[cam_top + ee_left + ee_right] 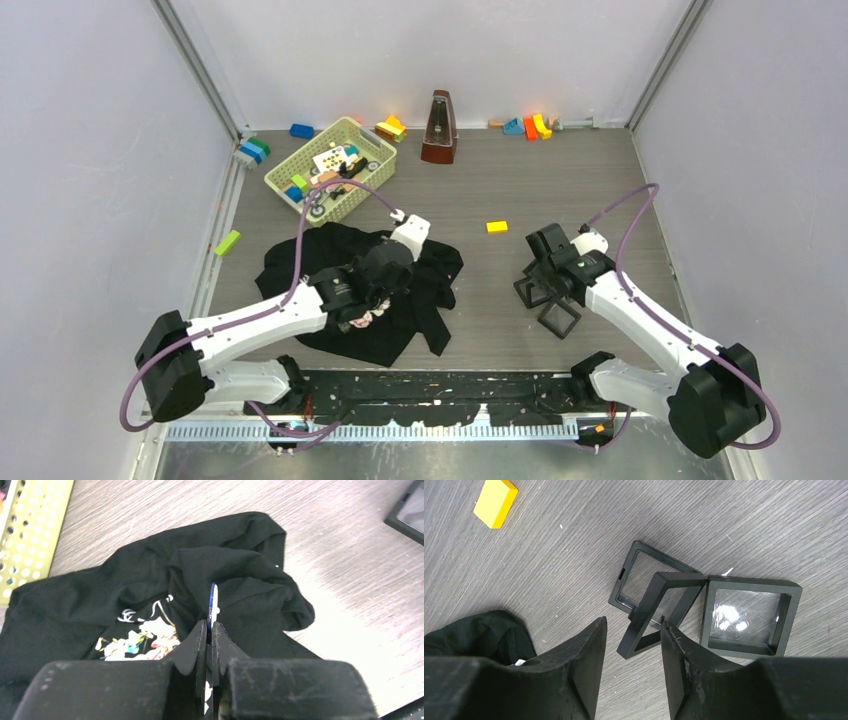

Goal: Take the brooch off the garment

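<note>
Your left gripper (210, 625) is pinched tight on the brooch (212, 600), a thin blue piece standing edge-on between the fingertips, just above a raised fold of the garment (75, 610). You cannot tell from the left wrist view whether the brooch is still fastened to the cloth or only touching it. The black shirt lies crumpled on the table (500, 180), left of centre, and its rose print (145, 640) and white lettering (131, 614) show just left of the fingers. On the right side, your right gripper (633, 625) has its jaws partly apart around the tilted frame (659, 615) of an open black box. The finger on the right of the wrist view meets the frame's edge, while a gap shows at the other finger, so nothing is clamped. A second black box (749, 617) lies flat just beside the open one. A yellow block (496, 502) sits farther off on the table.
</note>
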Tool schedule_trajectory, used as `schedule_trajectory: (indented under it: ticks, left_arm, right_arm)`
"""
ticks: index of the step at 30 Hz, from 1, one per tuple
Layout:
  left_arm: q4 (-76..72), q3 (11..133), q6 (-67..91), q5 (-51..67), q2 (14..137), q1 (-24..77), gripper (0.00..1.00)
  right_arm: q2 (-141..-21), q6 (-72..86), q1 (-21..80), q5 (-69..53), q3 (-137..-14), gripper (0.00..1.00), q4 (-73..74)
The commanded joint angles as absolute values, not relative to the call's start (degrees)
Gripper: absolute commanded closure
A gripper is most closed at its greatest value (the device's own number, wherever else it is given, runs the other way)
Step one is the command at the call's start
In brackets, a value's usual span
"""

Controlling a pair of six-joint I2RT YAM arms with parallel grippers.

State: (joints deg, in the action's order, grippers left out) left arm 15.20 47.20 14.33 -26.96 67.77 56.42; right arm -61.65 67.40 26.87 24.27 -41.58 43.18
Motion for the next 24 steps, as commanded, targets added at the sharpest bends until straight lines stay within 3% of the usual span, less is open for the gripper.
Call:
schedule_trajectory:
  ticks: [1, 8, 16, 24]
  left_arm:
    - [8.22, 47.84, 10.95, -23.1, 68.33, 57.17, 1.0]
    - [4.0, 47.81, 9.81, -20.47, 69.53, 57.94, 1.0]
    - [-8.72, 41.6, 1.43, -14.45, 68.7, 58.15, 1.0]
    - [-19.22, 39.38, -14.46, -2.31, 75.27, 58.25, 1.0]
  right_arm:
    - [-61.33, 68.35, 26.63, 24.58, -40.83, 0.52, 41.05]
    - [-61.0, 68.43, 26.63, 22.89, -39.13, 0.55, 40.14]
    - [-59.51, 63.14, 26.71, 19.25, -38.99, 0.83, 38.28]
    - [-55.42, 51.57, 26.72, 10.34, -39.45, 0.96, 35.89]
